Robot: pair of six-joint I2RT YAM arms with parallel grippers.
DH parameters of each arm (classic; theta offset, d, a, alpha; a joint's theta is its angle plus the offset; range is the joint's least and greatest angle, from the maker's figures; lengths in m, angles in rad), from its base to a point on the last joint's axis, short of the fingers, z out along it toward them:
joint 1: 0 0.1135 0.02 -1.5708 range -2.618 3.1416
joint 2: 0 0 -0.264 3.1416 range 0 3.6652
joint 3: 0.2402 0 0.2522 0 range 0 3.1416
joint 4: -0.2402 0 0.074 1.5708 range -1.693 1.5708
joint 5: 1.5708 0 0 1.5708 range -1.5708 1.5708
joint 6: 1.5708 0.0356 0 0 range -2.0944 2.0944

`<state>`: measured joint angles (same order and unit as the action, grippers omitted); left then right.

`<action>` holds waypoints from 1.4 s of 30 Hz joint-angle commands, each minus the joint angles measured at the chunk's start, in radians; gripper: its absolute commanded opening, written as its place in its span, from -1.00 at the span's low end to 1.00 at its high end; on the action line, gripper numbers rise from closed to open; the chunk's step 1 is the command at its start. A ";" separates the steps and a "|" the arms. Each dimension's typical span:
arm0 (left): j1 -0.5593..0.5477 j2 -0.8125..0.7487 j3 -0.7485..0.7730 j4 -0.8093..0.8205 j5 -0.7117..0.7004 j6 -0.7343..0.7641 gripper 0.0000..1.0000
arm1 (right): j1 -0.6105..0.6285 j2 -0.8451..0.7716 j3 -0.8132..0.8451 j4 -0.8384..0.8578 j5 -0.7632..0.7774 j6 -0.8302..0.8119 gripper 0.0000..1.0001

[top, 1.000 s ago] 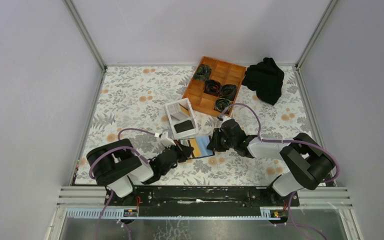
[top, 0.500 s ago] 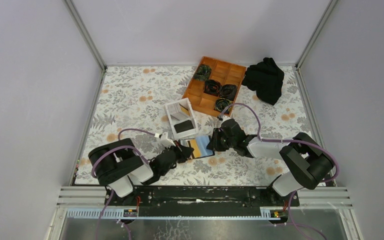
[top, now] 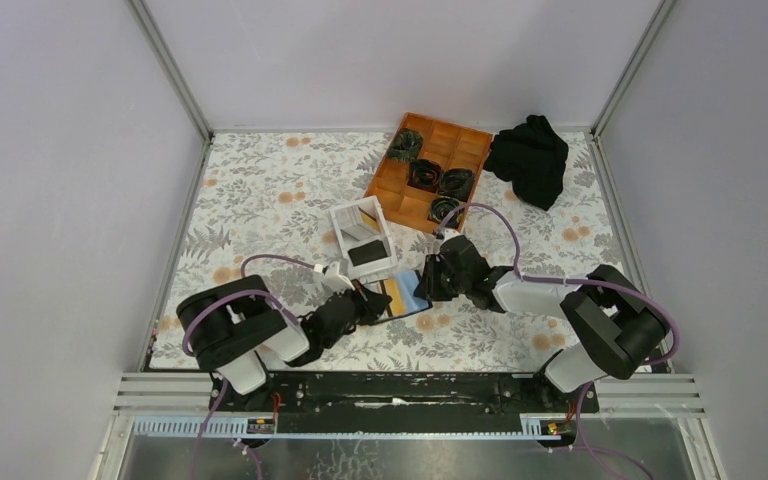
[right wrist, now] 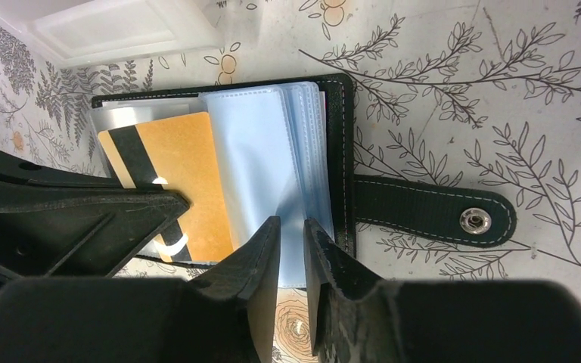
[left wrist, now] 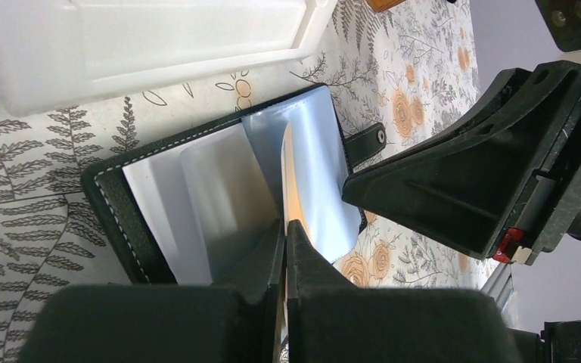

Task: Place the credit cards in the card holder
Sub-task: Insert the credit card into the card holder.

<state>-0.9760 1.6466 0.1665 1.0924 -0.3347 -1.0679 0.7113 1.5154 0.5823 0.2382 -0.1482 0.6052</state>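
The black card holder (top: 407, 300) lies open on the floral table between both grippers, clear sleeves showing (right wrist: 261, 151) and strap tab (right wrist: 431, 212) pointing right. My left gripper (left wrist: 285, 231) is shut on an orange-tan credit card (right wrist: 178, 170) with a black stripe, its far end over the holder's left half (left wrist: 189, 189). The card shows edge-on in the left wrist view (left wrist: 287, 170). My right gripper (right wrist: 291, 231) is slightly open at the bluish plastic sleeves at the holder's near edge. I cannot tell a light blue card from the sleeves.
A white open-topped box (top: 362, 238) stands just behind the holder and shows in the left wrist view (left wrist: 144, 38). An orange wooden compartment tray (top: 430, 170) with dark rolled items sits further back. A black cloth (top: 530, 155) lies at the back right.
My left gripper has pushed the orange card slightly right, further over the open holder. My right gripper has shifted a little toward the back left.
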 commanded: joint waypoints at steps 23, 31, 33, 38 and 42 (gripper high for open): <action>0.007 -0.003 -0.007 -0.336 -0.025 -0.184 -1.00 | 0.061 0.016 0.089 -0.162 0.212 -0.098 -0.38; 0.008 -0.013 0.015 -0.397 -0.016 -0.196 -1.00 | 0.073 0.028 0.114 -0.181 0.242 -0.115 -0.35; 0.008 -0.016 0.013 -0.405 -0.017 -0.201 -1.00 | 0.075 0.031 0.119 -0.183 0.245 -0.117 -0.35; 0.008 -0.018 0.016 -0.425 -0.015 -0.215 -1.00 | 0.086 0.034 0.137 -0.188 0.259 -0.123 -0.34; 0.008 -0.023 0.017 -0.444 -0.015 -0.226 -1.00 | 0.095 0.032 0.156 -0.203 0.277 -0.131 -0.34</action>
<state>-0.9661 1.5997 0.2043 0.8951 -0.3405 -1.3182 0.7921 1.5383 0.6930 0.0669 0.0677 0.5041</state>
